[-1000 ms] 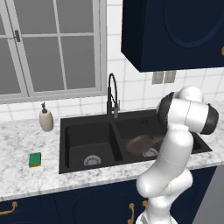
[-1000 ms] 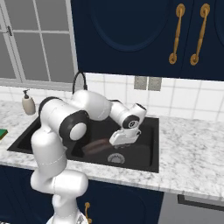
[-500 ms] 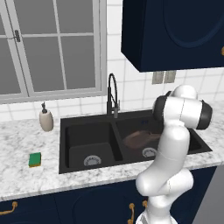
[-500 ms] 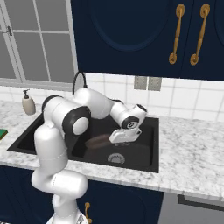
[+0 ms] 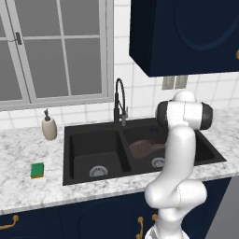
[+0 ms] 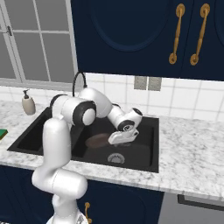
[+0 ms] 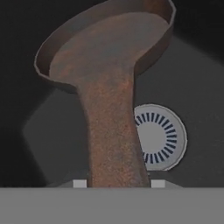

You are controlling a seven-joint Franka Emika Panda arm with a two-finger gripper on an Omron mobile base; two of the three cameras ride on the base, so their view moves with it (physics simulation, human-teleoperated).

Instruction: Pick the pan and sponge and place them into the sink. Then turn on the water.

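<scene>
The copper-coloured pan (image 5: 142, 148) hangs low inside the right basin of the black double sink (image 5: 93, 135), its bowl toward the divider. My gripper (image 6: 124, 138) is shut on the pan's long handle; in the hand view the handle runs up from between my fingertips (image 7: 118, 183) to the pan (image 7: 109, 48) bowl, tilted above the basin floor. The pan (image 6: 97, 141) also shows beside the arm in the right base view. The green-topped sponge (image 5: 37, 170) lies on the marble counter left of the sink. No water runs from the black gooseneck faucet (image 5: 119, 100).
A beige soap dispenser (image 5: 49, 127) stands on the counter behind the sponge. The right basin's silver drain (image 7: 159, 136) lies under the handle; the left basin's drain (image 5: 98, 172) is uncovered. Dark wall cabinets hang above the sink's right side.
The arm's elbow has swung a little to the left. The gripper and the pan have barely shifted inside the right basin.
</scene>
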